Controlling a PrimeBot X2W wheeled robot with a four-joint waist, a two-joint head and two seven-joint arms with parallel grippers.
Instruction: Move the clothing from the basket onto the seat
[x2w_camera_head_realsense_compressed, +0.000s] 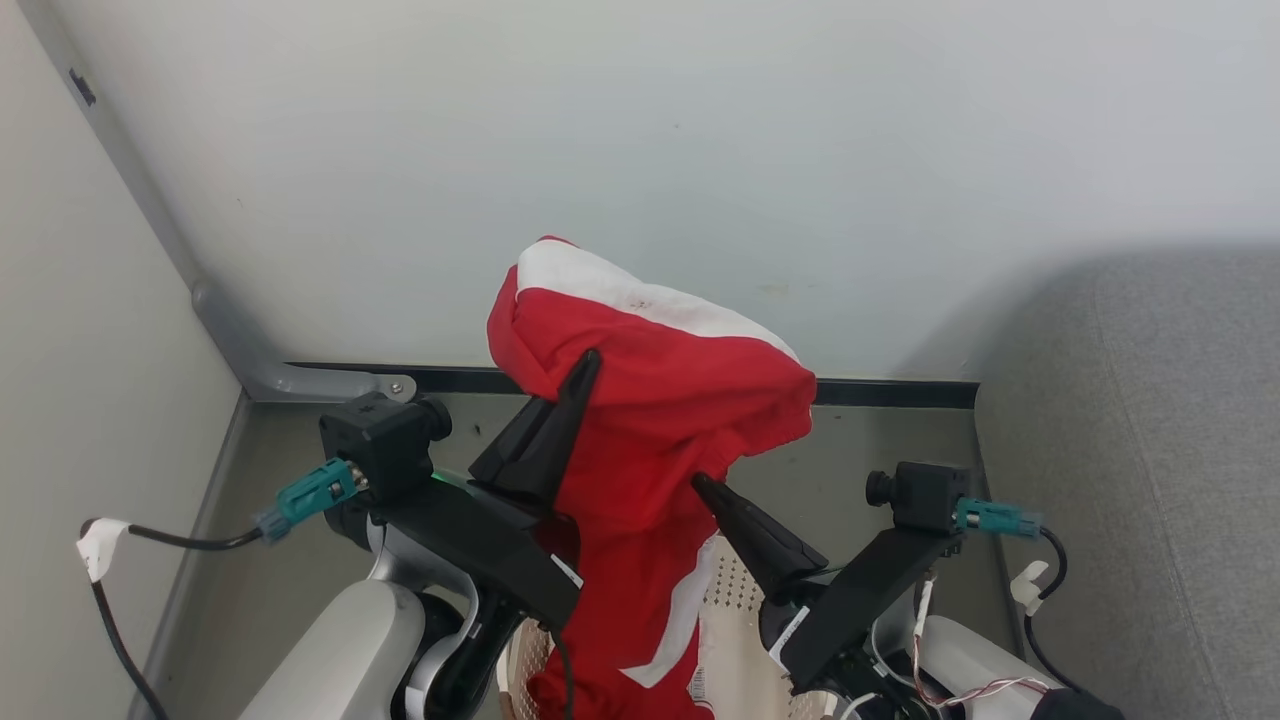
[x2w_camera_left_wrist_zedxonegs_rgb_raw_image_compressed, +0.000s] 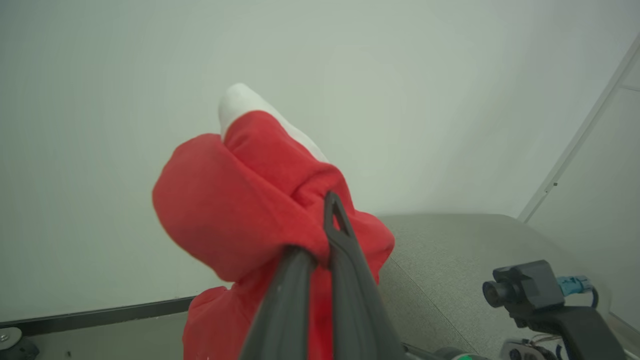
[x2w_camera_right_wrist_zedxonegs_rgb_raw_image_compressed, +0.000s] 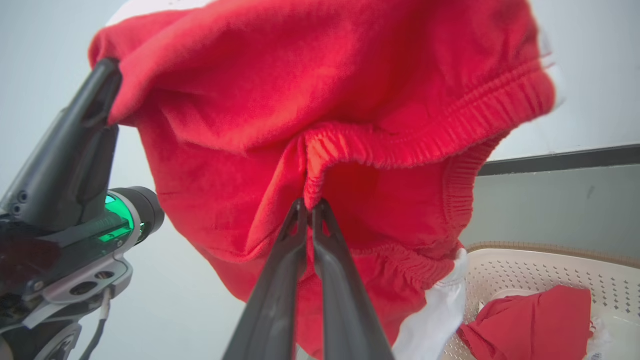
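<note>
Our right gripper (x2w_camera_right_wrist_zedxonegs_rgb_raw_image_compressed: 310, 206) pinches the elastic waistband of a red garment (x2w_camera_right_wrist_zedxonegs_rgb_raw_image_compressed: 300, 90) held up over the basket (x2w_camera_right_wrist_zedxonegs_rgb_raw_image_compressed: 530, 272), and our left gripper (x2w_camera_head_realsense_compressed: 588, 368) clamps another fold. Our right wrist view looks into the basket, where a second red garment (x2w_camera_right_wrist_zedxonegs_rgb_raw_image_compressed: 535, 320) lies; our head view adds the grey seat (x2w_camera_head_realsense_compressed: 1150, 450) right of the basket.

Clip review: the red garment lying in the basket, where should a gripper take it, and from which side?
Probably its raised, bunched upper fold. The red garment lies crumpled low inside the basket, whose perforated wall rises around it. So it looks best to come straight down through the open top and pinch that ridge rather than reaching in from the side.
</note>
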